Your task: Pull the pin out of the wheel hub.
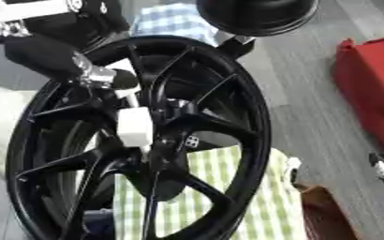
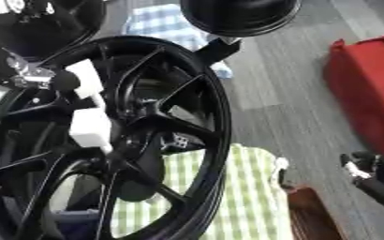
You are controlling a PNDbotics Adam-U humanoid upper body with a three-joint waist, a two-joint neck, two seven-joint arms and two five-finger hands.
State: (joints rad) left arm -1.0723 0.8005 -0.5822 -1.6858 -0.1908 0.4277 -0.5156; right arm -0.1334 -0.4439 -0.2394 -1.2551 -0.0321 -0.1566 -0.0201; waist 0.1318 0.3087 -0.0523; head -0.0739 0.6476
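Note:
A black spoked wheel (image 1: 253, 117) lies face up, tilted, and fills the left and middle of both views. Its hub (image 1: 172, 136) sits where the spokes meet. My left arm comes in from the upper left, and my left hand (image 1: 126, 79) is over the front of the wheel. A white block-shaped piece (image 1: 136, 125) lies just below the hand, against the hub, with a thin stem under it. I cannot tell whether it is the pin or part of the hand. My right hand (image 2: 365, 179) hangs idle at the right edge, fingers relaxed, away from the wheel.
A red bag (image 1: 372, 93) lies on the grey floor at the right. A green-checked cloth (image 1: 257, 197) lies under the wheel, a blue-checked cloth (image 1: 175, 21) behind it. A black round object (image 1: 257, 14) hangs at the top. A brown thing (image 1: 322, 215) shows at lower right.

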